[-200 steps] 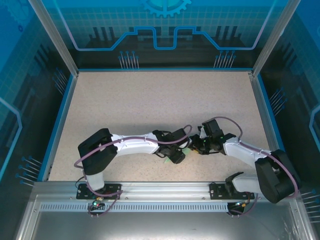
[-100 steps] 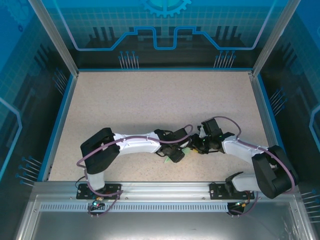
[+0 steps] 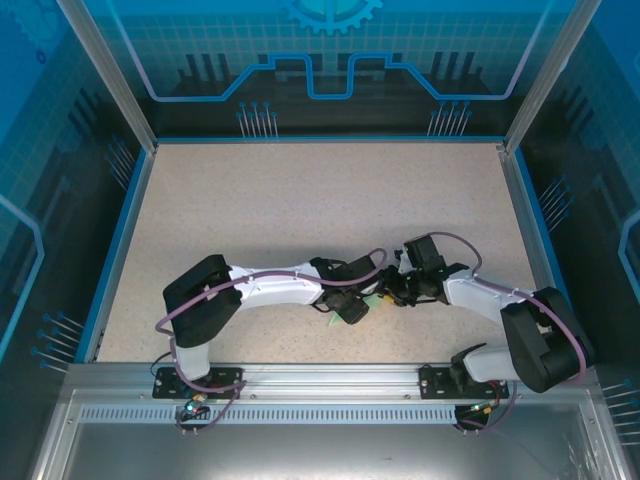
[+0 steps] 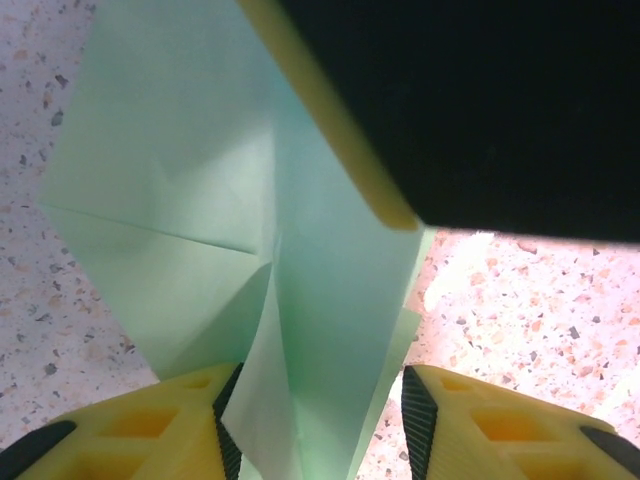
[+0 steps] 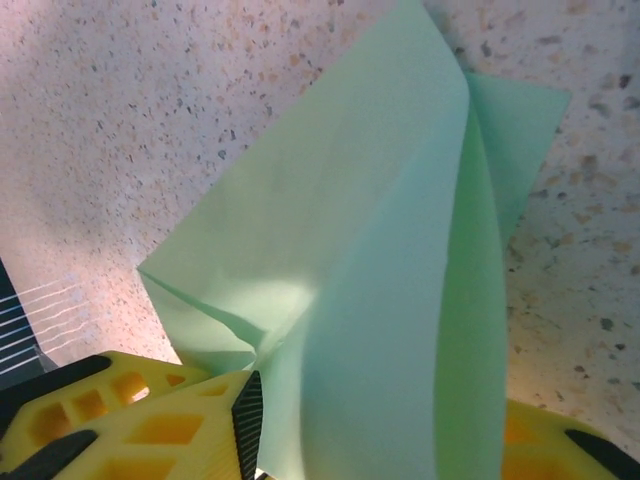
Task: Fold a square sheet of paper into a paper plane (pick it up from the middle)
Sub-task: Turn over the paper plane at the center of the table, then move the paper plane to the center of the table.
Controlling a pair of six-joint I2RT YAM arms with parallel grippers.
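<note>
The square sheet of paper [image 4: 200, 200], creased into triangular flaps, sits over the speckled table [image 3: 300, 200], toward 6 o'clock from its middle; the left gripper [image 4: 312, 425] stands part open around it at 6 o'clock in the left wrist view, the right-hand pad clear of the folds; the right gripper [image 5: 375, 435] has a flap between its fingers, fanning toward 12 o'clock; I cannot tell whether it pinches.

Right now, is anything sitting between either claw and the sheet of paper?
Nothing visible does. The creased square sheet of paper runs straight between the fingers of the left claw and between those of the right claw.
</note>
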